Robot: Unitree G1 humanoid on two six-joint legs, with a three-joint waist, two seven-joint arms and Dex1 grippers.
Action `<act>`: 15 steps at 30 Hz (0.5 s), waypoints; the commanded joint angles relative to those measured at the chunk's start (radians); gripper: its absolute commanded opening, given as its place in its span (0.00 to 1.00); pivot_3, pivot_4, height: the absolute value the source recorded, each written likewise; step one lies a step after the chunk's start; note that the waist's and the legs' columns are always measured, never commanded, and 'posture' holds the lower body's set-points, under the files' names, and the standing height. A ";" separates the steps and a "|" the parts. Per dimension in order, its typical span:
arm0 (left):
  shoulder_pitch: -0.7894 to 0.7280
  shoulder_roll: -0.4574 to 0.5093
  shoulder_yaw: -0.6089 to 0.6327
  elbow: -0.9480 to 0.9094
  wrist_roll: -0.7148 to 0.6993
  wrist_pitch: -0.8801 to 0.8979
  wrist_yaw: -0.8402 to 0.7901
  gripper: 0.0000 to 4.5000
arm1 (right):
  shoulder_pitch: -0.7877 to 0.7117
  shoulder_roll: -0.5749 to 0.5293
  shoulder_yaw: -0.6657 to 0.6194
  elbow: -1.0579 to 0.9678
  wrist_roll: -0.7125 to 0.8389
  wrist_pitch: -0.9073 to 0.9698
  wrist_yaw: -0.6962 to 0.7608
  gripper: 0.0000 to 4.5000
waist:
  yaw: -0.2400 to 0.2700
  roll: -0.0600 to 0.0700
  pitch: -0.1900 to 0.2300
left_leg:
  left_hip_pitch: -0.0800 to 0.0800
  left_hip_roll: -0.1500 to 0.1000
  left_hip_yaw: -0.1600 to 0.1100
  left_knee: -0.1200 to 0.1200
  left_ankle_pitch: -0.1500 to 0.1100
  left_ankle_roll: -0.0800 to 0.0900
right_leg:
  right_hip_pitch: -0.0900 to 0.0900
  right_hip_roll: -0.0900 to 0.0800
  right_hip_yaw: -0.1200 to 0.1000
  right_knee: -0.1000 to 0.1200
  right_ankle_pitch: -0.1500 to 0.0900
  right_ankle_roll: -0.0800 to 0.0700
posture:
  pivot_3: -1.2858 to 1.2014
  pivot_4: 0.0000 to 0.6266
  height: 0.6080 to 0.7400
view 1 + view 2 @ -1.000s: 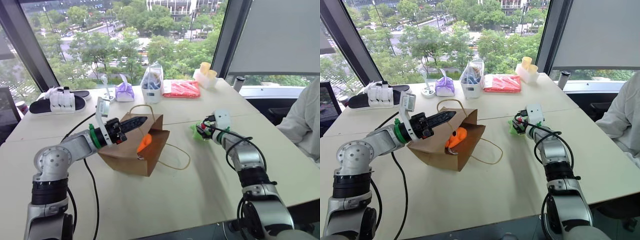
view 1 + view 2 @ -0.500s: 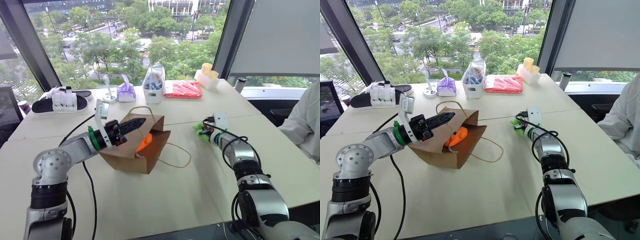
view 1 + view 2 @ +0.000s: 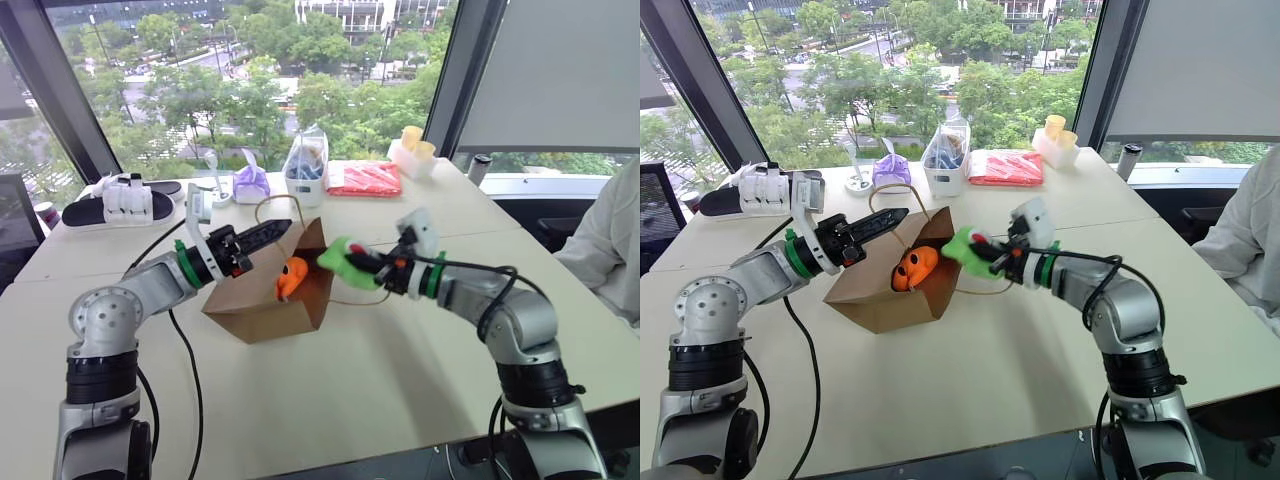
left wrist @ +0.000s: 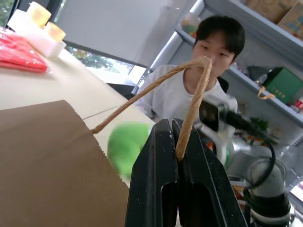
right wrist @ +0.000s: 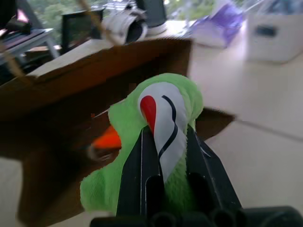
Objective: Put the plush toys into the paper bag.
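The brown paper bag [image 3: 262, 302] lies on its side on the table, mouth facing right. My left gripper [image 3: 276, 231] is shut on its twisted handle [image 4: 190, 108] and holds the upper edge of the mouth up. The orange plush toy [image 3: 291, 277] sits just inside the mouth. My right gripper [image 3: 354, 258] is shut on the green plush toy [image 3: 338, 256], which hangs in the air right at the bag's opening, above the table. In the right wrist view the green toy [image 5: 166, 106] sits between the fingers with the bag [image 5: 71, 94] behind it.
Along the back of the table stand a black sandal [image 3: 118, 207], a purple pouch [image 3: 249, 184], a white container with a clear bag [image 3: 305, 172], a red packet [image 3: 362, 177] and yellow cups [image 3: 412, 148]. A person in white [image 3: 612, 240] sits at the right. A black cable [image 3: 186, 370] runs over the table.
My right gripper has shut on the green plush toy, lifted it off the table and carried it left to the bag's mouth. The left gripper still holds the handle.
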 commanded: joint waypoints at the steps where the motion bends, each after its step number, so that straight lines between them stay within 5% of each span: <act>1: -0.024 0.005 0.008 -0.018 -0.011 -0.007 -0.013 0.00 | -0.010 0.020 0.058 -0.059 0.002 0.005 -0.014 0.01 | 0.002 0.000 0.000 | 0.000 0.000 0.000 0.000 0.000 0.000 | 0.000 0.000 0.000 0.000 0.000 0.000 | 0.52 0.24 1.00; 15: 0.002 -0.013 -0.002 -0.064 -0.031 -0.002 -0.004 0.00 | -0.219 0.203 0.306 0.239 -0.219 -0.168 -0.047 0.01 | -0.004 0.000 0.000 | 0.000 0.000 0.000 -0.001 0.000 -0.001 | -0.002 0.000 0.000 0.001 0.000 0.000 | 0.52 0.24 1.00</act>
